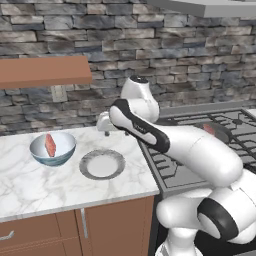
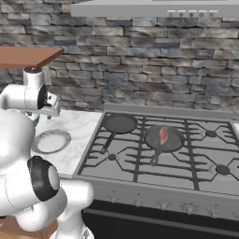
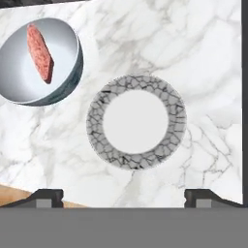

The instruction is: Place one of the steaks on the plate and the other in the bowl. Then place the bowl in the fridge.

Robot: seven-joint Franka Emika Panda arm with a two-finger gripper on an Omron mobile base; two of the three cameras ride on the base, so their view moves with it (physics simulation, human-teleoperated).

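Steak in bowl, plate bare, second steak waiting on the stove

Plate [image 3: 136, 121] is taken as the landmark: it lies on the marble counter [image 1: 30, 185] with its white centre bare, and the gripper [image 3: 123, 198] is held above it, jaws spread wide with nothing between them. Just beside the plate, on the side away from the stove [image 2: 158, 154], the bowl [image 1: 52, 148] is seen with one steak [image 1: 50, 144] propped on edge against its inner wall, so that half of the job is judged done. The other steak [image 2: 163, 135] is found well apart from the plate, in a dark frying pan [image 2: 163, 139] on the stove; a second, bare pan [image 2: 120, 123] sits between it and the plate. The wide jaws are judged to suit a reach for that remaining steak.

From the left base view that steak is largely hidden behind the arm. The gripper's fingers are cut off at the hand view's lower edge, and from the right base view the hand is partly masked by the arm
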